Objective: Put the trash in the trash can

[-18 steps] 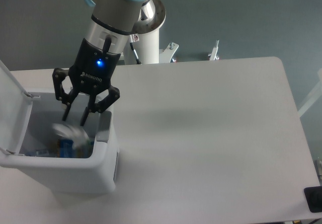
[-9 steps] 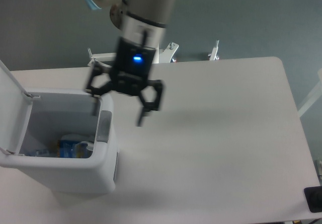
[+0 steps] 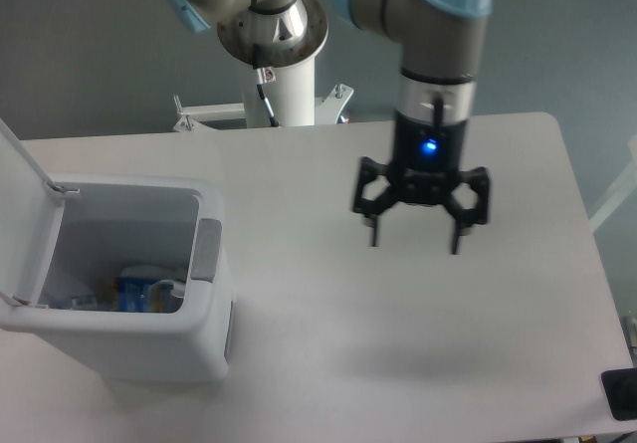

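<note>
We see a smooth white surface (image 3: 398, 363) with rounded corners over grey floor. At 9 o'clock the boxy plastic trash can (image 3: 129, 348) (lid flipped up) holds the trash (image 3: 149, 289). The black tool (image 3: 415, 243) hangs released, empty.

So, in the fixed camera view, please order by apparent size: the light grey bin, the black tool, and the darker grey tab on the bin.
1. Light grey boxy plastic bin
2. Black two-finger tool, though it hangs nearer the camera
3. Darker grey tab

Trash can (image 3: 149, 348) on white table (image 3: 418, 343)
</note>
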Robot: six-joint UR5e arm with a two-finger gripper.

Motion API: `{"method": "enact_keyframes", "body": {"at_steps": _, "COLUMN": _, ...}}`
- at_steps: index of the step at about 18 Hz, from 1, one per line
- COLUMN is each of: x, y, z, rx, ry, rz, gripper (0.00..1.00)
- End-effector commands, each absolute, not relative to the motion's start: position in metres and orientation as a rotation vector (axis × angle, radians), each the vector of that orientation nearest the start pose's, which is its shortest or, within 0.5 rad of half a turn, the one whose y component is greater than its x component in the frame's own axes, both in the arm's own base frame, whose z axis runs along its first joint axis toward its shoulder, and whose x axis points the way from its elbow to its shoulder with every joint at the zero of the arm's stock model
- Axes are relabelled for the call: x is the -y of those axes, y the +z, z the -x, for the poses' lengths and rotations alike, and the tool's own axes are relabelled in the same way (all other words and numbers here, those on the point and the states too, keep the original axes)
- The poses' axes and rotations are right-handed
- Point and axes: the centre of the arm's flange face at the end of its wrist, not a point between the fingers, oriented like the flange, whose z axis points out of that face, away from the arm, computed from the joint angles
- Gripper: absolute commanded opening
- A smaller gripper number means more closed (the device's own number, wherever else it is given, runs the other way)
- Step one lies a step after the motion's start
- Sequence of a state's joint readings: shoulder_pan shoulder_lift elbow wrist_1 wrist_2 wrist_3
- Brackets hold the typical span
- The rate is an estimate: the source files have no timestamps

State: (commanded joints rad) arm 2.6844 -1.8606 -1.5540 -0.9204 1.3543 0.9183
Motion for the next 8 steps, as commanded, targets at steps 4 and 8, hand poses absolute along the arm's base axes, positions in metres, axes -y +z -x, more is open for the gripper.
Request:
{"method": "enact_keyframes", "body": {"at_steps": 4, "x": -0.411, "y": 0.38, "z": 0.506, "rx": 0.054, "ry": 0.372, "rz": 2.908, "gripper": 1.0}}
{"method": "enact_keyframes", "body": {"at_steps": 8, "x": -0.412, "y": 0.378, "z": 0.504, "rx": -0.011, "ry": 0.381, "rz": 2.931, "gripper": 1.0}}
